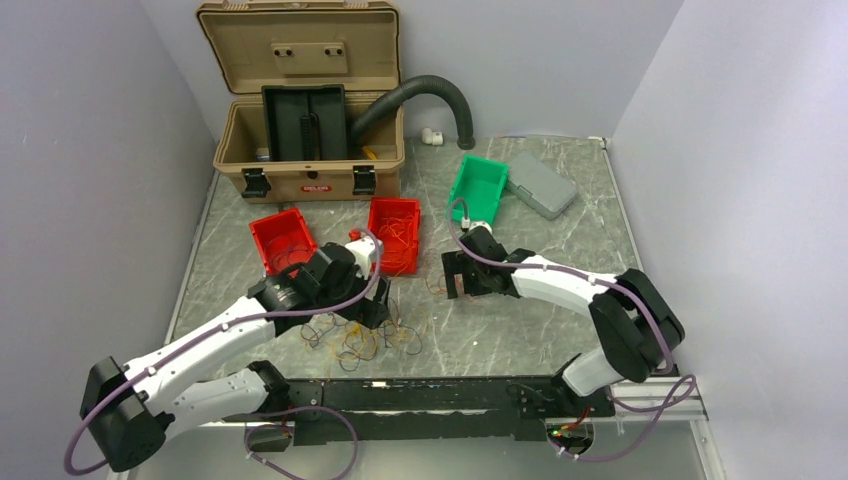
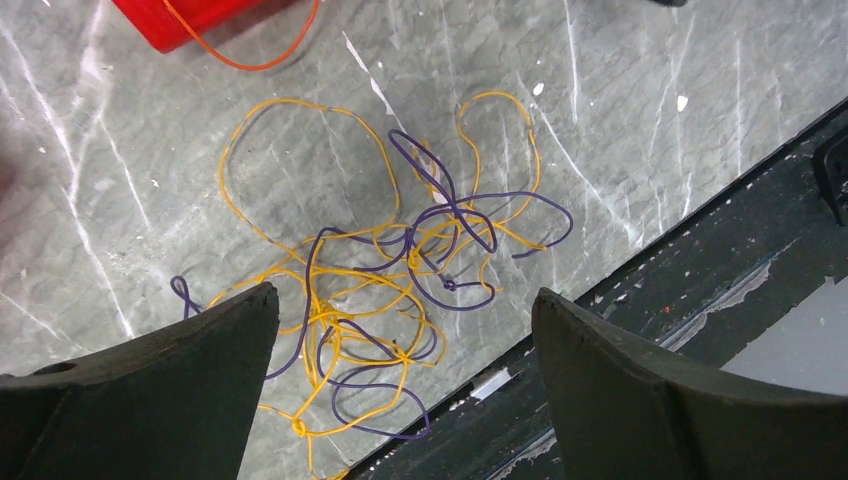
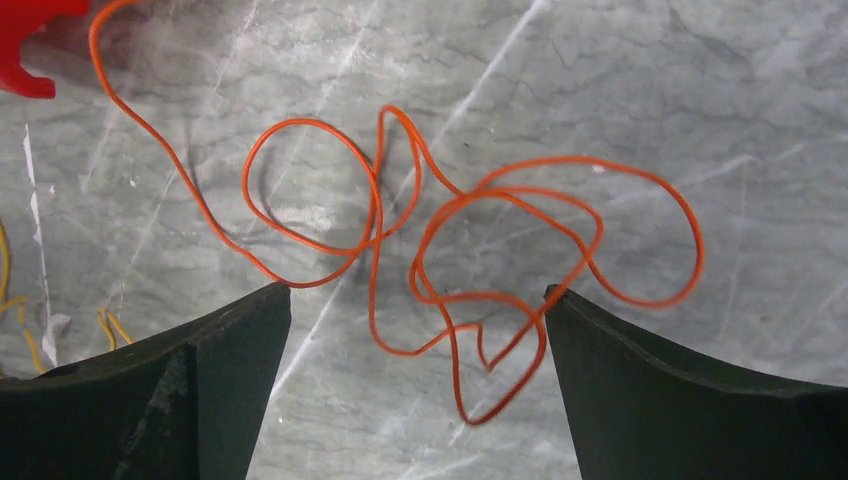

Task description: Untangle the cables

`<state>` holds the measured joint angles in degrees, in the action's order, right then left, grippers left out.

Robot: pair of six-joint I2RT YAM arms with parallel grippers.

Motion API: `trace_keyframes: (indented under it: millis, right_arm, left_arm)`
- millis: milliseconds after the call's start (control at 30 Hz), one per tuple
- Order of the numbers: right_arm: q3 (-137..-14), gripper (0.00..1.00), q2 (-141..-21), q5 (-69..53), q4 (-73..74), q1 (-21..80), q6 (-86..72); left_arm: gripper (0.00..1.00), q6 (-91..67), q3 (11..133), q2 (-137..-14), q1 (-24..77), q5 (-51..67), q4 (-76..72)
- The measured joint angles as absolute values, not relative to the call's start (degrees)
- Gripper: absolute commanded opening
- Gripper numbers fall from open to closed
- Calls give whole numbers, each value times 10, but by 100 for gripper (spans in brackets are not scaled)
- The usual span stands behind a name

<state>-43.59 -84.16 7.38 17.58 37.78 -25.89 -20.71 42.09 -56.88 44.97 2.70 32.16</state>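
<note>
Not much of the job looks done from where I stand. The left tool (image 2: 405, 300) hangs with its jaws spread wide and holding nothing, right over a knot of yellow and purple cables (image 2: 410, 255) lying on the worktop (image 1: 540, 330) near its front edge; those strands cross and loop through each other in many places, so I judge that clump wholly unsorted. The right tool (image 3: 417, 295) is likewise wide and empty above a single orange cable (image 3: 372, 215); it lies apart from the knot, coiled over itself but mixed with no other colour, which I take as one strand freed or nearly so. More thin strands sit in the two red bins (image 1: 257, 235) behind; a green bin (image 1: 478, 188) stands further right. The worktop is grey and marbled, flecked with white; a tan toolbox (image 1: 310, 110) stands open at the back with a black hose (image 1: 420, 95) arching from it; a grey case (image 1: 541, 185) lies beside the green bin; pale plain walls close three sides.
</note>
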Motion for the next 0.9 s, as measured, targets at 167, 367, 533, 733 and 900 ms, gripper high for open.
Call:
trace_keyframes:
  millis: [167,367,533,733,900]
  right_arm:
    - [-458,74,-891,86,164,383,-254]
    - [-471,0,-916,109,145,383,-250]
    - [-474,0,-914,117,150,385,-251]
    - [-494,0,-841,117,203,399,-238]
    - [-581,0,-793,112,240,426,-223]
  left_arm:
    - [99,-207,425,-548,446,21,340]
    - [98,-207,427,-537,440,16,358]
    - [98,-204,442,-525,429,14,381]
    - [97,-201,475,-496,415,11,403]
    - [97,-199,487,-463,409,-7,416]
